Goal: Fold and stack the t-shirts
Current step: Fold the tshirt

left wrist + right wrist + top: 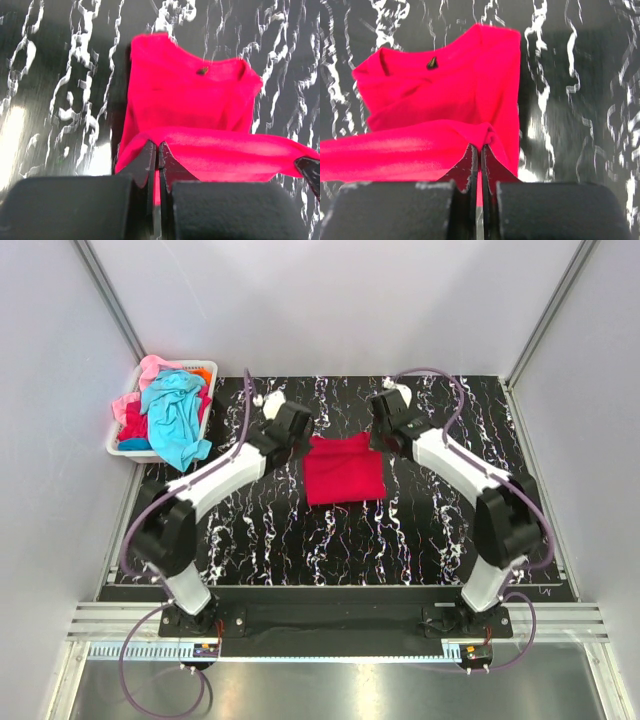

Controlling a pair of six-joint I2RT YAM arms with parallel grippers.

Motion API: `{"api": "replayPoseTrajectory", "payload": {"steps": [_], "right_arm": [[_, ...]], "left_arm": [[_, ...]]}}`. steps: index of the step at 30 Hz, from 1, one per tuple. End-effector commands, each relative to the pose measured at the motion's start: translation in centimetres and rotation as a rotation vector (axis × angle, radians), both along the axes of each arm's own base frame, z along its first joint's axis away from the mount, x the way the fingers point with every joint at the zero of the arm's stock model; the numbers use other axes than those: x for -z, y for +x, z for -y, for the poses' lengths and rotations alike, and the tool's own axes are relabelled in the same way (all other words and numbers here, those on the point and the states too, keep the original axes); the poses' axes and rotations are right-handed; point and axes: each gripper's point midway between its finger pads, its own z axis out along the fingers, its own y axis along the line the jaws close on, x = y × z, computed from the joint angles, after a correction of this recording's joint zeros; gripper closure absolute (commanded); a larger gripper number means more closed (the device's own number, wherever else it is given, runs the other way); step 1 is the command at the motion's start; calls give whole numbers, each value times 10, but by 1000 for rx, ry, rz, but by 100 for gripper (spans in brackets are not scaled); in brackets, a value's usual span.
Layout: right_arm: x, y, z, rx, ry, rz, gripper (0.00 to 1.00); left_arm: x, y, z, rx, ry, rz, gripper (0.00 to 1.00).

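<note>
My left gripper (156,147) is closed narrow on one corner of the red t-shirt (343,470), and a thin fold of red cloth sits between its two fingers. My right gripper (480,148) is closed the same way on the other corner of the same edge. Between the two grippers this edge hangs as a raised band, a little above the rest of the shirt. The rest lies flat on the black marbled surface (420,530), about in the middle, between my two arms. In both wrist views I see the collar with a small dark label beyond the raised band.

At the far left corner stands a white basket (119,446). It holds more t-shirts in a loose heap: a turquoise one (175,415) on top that hangs over the front rim, a pink one (150,368) behind it, and a bit of an orange one (200,371). The basket is well apart from the red t-shirt.
</note>
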Motion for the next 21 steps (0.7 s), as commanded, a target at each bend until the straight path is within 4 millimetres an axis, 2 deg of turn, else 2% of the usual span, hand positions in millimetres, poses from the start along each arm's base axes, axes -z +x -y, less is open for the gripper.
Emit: {"api": "replayPoseTrajectory", "payload": {"steps": [1,2,3,4,5,6,7,8,9,10,11,12,16,17,19,21], "right_arm": [[-26,51,-2,-46,-21,124,100],[-22,67,-1,-50,-24,123,100],[-7,69,1,-52,-35,95,100],[-14,82,0,-51,-23,117,100],[5,90,-2,-63,-24,85,100],[11,99,3,-61,-23,80,100],[6,111,2,-59,-11,98,100],[25,118,3,-58,-17,66,97],[28,123,6,-49,-19,63,76],[24,132,11,-33,-16,75,64],[33,136,13,-26,-22,62,49],[34,139,17,-16,-24,63,43],[30,152,30,31,-31,83,39],[31,151,31,32,-30,78,39],[32,150,33,40,-25,75,39],[30,146,31,28,-10,70,39]], "left_arm": [[-23,48,-2,-1,2,81,100],[-20,63,0,8,-1,80,100],[-15,69,4,16,-1,73,100],[-12,79,0,8,-4,69,100],[-9,86,3,31,-9,62,100],[1,99,7,30,-8,52,100],[5,106,4,25,-9,44,100],[8,113,8,42,-26,38,90],[12,118,12,62,-40,41,79],[30,122,11,70,-31,13,68],[33,125,12,88,-27,8,58],[36,128,13,99,-24,7,45],[39,141,6,120,-6,77,35],[28,143,2,111,4,119,34],[30,142,-8,88,3,152,33],[19,137,-14,77,-12,192,33]]}}
